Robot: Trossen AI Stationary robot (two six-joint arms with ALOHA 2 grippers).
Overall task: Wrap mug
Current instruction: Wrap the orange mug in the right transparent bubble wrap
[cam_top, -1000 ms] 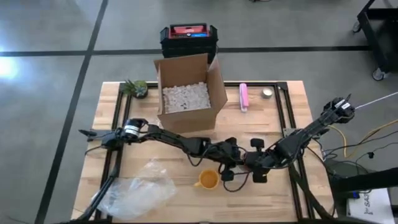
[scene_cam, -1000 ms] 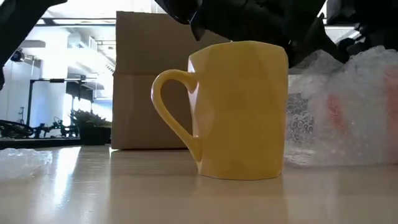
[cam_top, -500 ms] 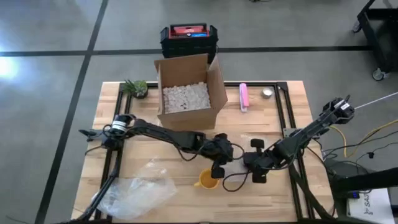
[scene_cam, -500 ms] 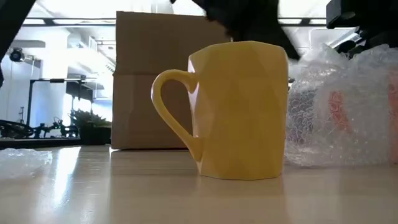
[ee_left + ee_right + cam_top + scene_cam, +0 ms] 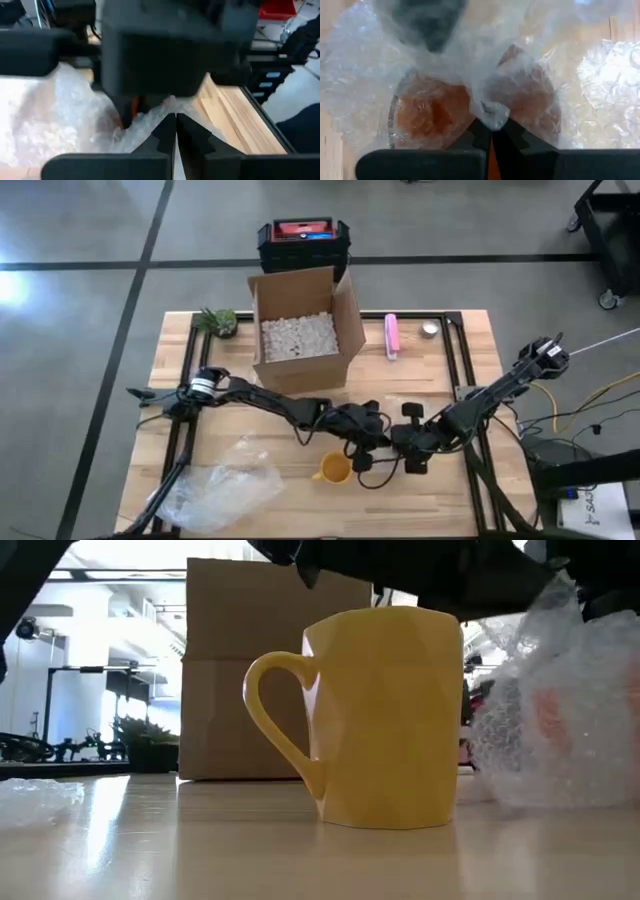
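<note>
The left tool [image 5: 372,436] and the right tool [image 5: 398,438] sit nearly tip to tip over the middle of the wooden surface [image 5: 180,360], each clenched on the same sheet of bubble wrap [image 5: 485,75]; in the left wrist view the two dark fingers [image 5: 162,137] are pressed together with a fold of the clear wrap pinched at their tips; in the right wrist view the fingers [image 5: 481,131] are likewise closed on a twisted knot of the wrap, through which a rounded orange shape shows, too veiled to tell what it is. The yellow mug [image 5: 333,469] stands upright and bare just below the left tool in the high view, its handle turned away from the right tool; in the low view the mug [image 5: 385,715] is clear of the wrap [image 5: 555,720], which hangs beside it, lifted on one side, under the dark arms. A second crumpled sheet of plastic [image 5: 215,485] lies well apart from both tools, toward the left arm's base. Beyond the tools stands an open cardboard box [image 5: 300,330] filled with white packing bits; beside it lie a pink roll [image 5: 392,335] and a small round tin [image 5: 430,330]; a small potted plant [image 5: 218,321] sits at the box's other side; behind the box, off the surface, is a black and red case [image 5: 303,237].
</note>
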